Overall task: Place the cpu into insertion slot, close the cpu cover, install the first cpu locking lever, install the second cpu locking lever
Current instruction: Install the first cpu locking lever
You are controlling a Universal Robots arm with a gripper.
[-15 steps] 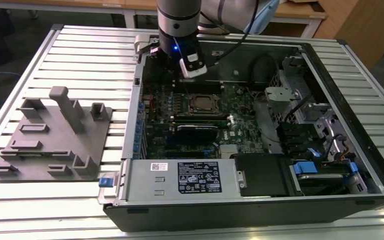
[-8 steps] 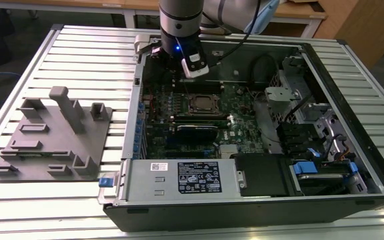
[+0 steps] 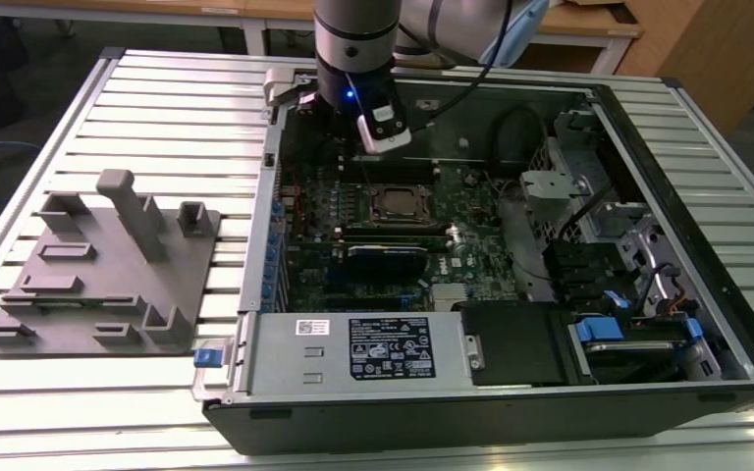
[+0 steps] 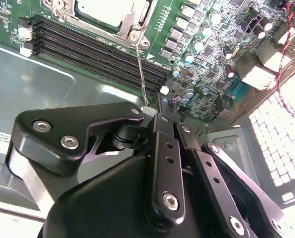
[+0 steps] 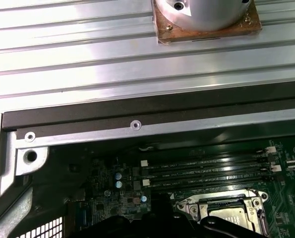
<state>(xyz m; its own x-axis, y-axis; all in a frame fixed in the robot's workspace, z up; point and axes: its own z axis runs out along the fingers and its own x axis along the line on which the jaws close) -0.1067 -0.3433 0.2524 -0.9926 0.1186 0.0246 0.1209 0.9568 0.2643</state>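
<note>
- Cpu (image 4: 105,11) sits in the insertion slot (image 3: 397,204), just beyond the gripper's fingertips, with its silver top facing up
- the cpu cover (image 4: 128,28) lies flat over the chip, and its window frames the silver top
- a thin cpu locking lever (image 4: 141,74) runs from the cover's corner straight back to the gripper (image 4: 154,115)
- the gripper's black fingers are drawn together, and the lever's pale end is pinched at their tips as far as the second wrist view shows
- long black memory slots (image 4: 97,44) cross the green board (image 4: 206,54) between the gripper and the socket
- in the exterior view the arm (image 3: 350,39) reaches down into the open computer case (image 3: 691,196), with the socket just ahead of and below the gripper
- a grey fixture plate (image 3: 102,275) lies on the slatted table (image 3: 181,128) outside the case, well apart from the gripper
</note>
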